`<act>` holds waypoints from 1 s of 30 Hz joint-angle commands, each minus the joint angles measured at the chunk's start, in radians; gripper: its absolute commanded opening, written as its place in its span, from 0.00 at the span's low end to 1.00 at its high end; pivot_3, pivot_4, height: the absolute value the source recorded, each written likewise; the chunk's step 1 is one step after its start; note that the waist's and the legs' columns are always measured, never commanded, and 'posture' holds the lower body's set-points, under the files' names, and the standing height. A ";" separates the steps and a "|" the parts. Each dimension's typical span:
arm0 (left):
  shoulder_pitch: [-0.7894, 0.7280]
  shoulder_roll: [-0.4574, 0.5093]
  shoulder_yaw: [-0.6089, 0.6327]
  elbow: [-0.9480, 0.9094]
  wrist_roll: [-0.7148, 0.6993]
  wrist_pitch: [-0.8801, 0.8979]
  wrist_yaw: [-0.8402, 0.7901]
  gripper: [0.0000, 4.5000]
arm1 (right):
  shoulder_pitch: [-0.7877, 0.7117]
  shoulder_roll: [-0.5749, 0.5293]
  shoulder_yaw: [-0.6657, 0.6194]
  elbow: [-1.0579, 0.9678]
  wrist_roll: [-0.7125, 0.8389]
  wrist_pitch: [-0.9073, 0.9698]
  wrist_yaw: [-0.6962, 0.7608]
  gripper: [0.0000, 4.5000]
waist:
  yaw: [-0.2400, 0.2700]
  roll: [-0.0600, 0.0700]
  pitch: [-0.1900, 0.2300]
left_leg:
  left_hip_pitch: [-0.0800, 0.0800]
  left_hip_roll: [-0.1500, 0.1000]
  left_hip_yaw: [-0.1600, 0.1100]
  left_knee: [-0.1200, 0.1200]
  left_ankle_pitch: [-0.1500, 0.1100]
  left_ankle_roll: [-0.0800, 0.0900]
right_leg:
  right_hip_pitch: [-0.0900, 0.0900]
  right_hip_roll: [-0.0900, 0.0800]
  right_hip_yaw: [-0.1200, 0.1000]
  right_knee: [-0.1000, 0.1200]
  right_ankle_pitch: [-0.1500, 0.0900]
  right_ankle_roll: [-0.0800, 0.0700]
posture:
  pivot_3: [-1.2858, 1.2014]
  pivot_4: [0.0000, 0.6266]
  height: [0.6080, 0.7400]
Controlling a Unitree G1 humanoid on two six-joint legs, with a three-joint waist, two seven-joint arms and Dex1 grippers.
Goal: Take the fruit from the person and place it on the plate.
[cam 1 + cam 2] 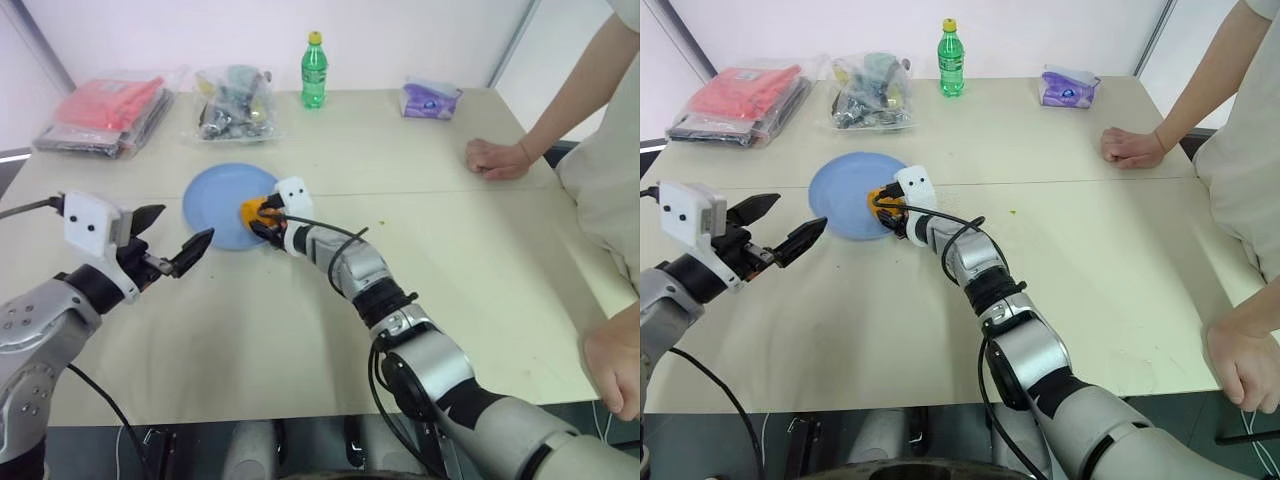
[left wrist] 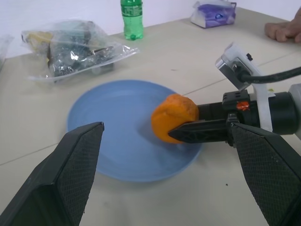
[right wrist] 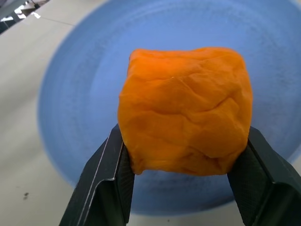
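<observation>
The orange fruit (image 3: 186,110) is clamped between the two black fingers of my right gripper (image 1: 256,215). It is low over the near right part of the light-blue plate (image 1: 215,195); I cannot tell whether it touches the plate. My left gripper (image 1: 184,224) stands open and holds nothing, just left of the plate and pointing at it. The person stands at the table's right side, with one hand (image 1: 497,158) resting on the tabletop and the other hand (image 1: 615,372) at the near right edge.
Along the table's far edge stand a green bottle (image 1: 314,70), a purple tissue pack (image 1: 431,99), a clear bag of small items (image 1: 235,103) and a stack of red packets (image 1: 105,112). A cable (image 1: 320,228) runs along my right forearm.
</observation>
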 commanded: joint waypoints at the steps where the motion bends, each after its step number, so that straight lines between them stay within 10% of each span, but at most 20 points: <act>1: -0.018 0.010 0.004 -0.029 -0.008 -0.011 0.005 1.00 | -0.035 0.023 -0.012 -0.026 -0.006 -0.029 0.021 0.69 | 0.000 0.000 0.000 | 0.000 0.000 0.000 0.000 0.000 0.000 | 0.000 0.000 0.000 0.000 0.000 0.000 | 0.52 0.24 0.93; 4: -0.029 0.010 -0.011 -0.021 -0.006 -0.014 0.004 1.00 | -0.029 0.021 -0.016 -0.047 -0.008 -0.020 0.029 0.99 | 0.001 0.000 0.000 | 0.000 0.000 0.000 0.000 0.000 0.000 | 0.000 0.000 0.000 0.000 0.000 0.000 | 0.52 0.24 0.93; 14: -0.087 0.004 -0.071 0.027 0.012 -0.034 -0.010 1.00 | 0.030 -0.097 -0.046 -0.380 0.028 0.185 0.072 0.99 | 0.005 0.000 0.000 | 0.000 0.000 0.000 0.000 0.000 -0.001 | 0.000 -0.001 0.000 0.000 0.000 0.000 | 0.52 0.24 0.93; 30: -0.050 0.006 -0.047 0.066 -0.024 -0.041 -0.094 1.00 | 0.407 -0.908 -0.338 -1.124 0.384 0.567 0.538 0.99 | 0.031 0.000 0.000 | 0.001 -0.001 0.002 -0.002 0.000 0.000 | 0.001 0.001 0.000 -0.002 0.000 0.000 | 0.52 0.24 0.93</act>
